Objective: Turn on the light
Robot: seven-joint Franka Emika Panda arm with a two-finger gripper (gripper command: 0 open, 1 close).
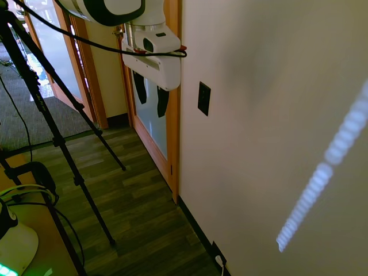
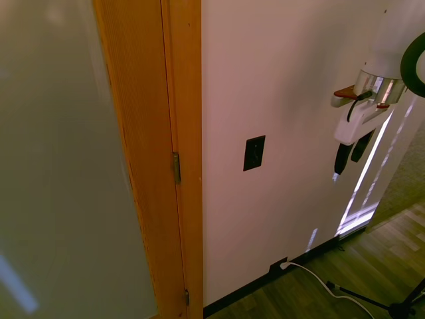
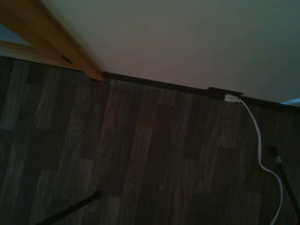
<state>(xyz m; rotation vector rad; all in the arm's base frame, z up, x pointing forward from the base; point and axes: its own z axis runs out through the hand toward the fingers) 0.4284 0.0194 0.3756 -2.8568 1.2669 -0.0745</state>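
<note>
1. The light switch was a small black plate mounted on the pale wall, standing upright with its long axis vertical, just beside the wooden door frame. In the second exterior view the switch sat about midway up the visible wall, to the right of the frame and its hinge. No lamp could be seen in any view, and the toggle on the plate was too small and dark to read its position.
2. The tool hung with its two dark fingers pointing down, near the switch but apart from it, not touching the wall. The fingers stood spread with a clear gap between them and held nothing. In the second exterior view the tool was right of the switch, and the arm above it was cut off by the picture's edge.
3. A pale bluish striped streak of glare crossed the wall well apart from the switch.
4. Low on the wall, at the dark baseboard, a dark outlet plate held a white cable that trailed over the wood floor. The wrist view was dim and showed the floor, baseboard and frame foot; the switch was outside it.
5. The frosted door panel left of the frame was blurred.
</note>
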